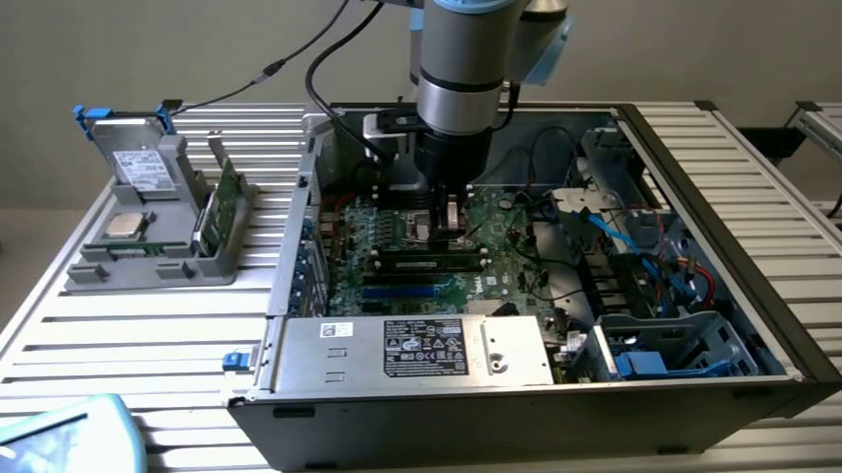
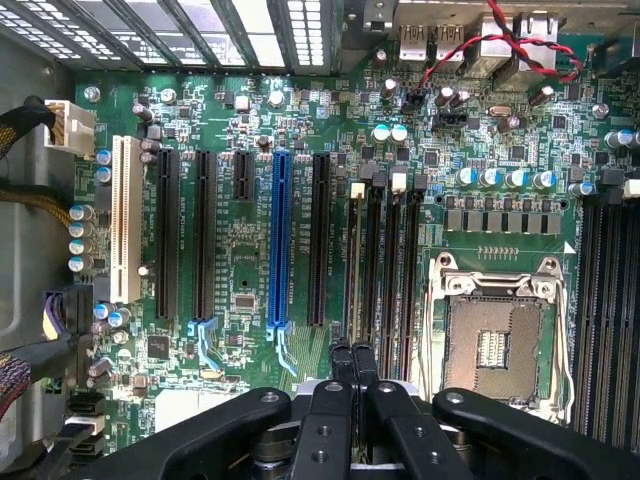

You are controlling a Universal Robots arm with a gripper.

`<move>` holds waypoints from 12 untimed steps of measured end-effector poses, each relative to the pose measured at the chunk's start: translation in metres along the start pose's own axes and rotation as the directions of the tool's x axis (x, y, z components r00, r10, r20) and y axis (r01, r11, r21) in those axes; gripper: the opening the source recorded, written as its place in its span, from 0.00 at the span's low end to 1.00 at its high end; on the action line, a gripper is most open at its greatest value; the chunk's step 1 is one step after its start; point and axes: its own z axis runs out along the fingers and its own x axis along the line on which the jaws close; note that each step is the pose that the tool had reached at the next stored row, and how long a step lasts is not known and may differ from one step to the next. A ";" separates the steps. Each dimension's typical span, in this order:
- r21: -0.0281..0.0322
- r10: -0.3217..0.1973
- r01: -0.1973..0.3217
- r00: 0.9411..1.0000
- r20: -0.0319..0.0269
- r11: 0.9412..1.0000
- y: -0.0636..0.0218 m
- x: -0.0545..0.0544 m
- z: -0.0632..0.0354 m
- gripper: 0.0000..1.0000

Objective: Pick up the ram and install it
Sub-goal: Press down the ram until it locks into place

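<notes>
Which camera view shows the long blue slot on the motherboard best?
The wrist view. It looks straight down on the blue slot, so its full length shows, between black slots. In the exterior view the blue slot is a thin blue strip seen at a slant, close to the silver power supply.

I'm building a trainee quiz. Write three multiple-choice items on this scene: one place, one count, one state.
1. Where does the grey tray stand?
A. On the exterior view's left of the computer case
B. Inside the case
C. On the case's far side
2. How many long blue slots does the motherboard carry?
A. One
B. Three
C. Five
3. The gripper is:
A. Wide open
B. Shut
C. Clamped on a cable

Answers: 1 A, it sits outside the case wall. 2 A, the other long slots are black or white. 3 B, its fingertips meet.
</notes>
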 end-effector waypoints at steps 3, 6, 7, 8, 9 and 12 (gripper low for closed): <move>0.000 0.000 0.000 1.000 0.000 1.000 0.0000 0.000 0.0000 0.11; 0.000 0.000 0.000 1.000 0.000 1.000 0.0000 0.000 0.0000 0.11; 0.000 0.000 0.000 1.000 0.000 1.000 0.0000 0.000 0.0000 0.11; 0.000 0.000 0.000 1.000 0.000 1.000 0.0000 0.000 0.0000 0.11; 0.000 0.001 -0.001 1.000 0.000 1.000 0.0000 0.000 0.0000 0.11; -0.001 0.046 -0.046 0.999 0.002 0.999 0.0000 0.000 0.0001 0.11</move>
